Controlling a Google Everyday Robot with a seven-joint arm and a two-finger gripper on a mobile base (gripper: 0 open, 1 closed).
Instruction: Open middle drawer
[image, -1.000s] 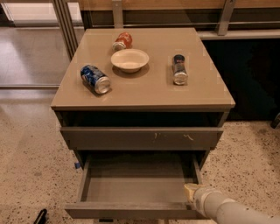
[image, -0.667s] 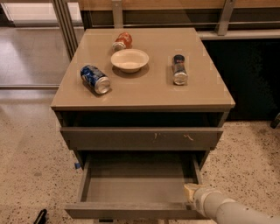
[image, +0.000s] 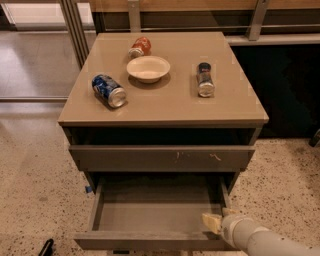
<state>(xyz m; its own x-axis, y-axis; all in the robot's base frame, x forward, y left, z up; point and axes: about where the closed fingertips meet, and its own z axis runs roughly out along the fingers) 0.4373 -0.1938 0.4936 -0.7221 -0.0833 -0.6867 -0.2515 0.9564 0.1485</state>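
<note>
1. The pale robot gripper (image: 214, 223) sits at the right front corner of the middle drawer (image: 150, 241), whose plain grey-brown front stands pulled well out. Its jaws stand wide open.
2. Any remaining pull should run straight and level, to avoid skewing the tray.
3. Behind, the scratched grey-brown drawer front (image: 160, 158) is shut under the tan bench (image: 165, 107).

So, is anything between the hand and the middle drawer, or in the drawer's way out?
Nothing visible does. The hand sits right at the front right corner of the middle drawer, with no gap for anything to stand in. The drawer is pulled well out. What lies ahead of its front is outside the picture.
</note>
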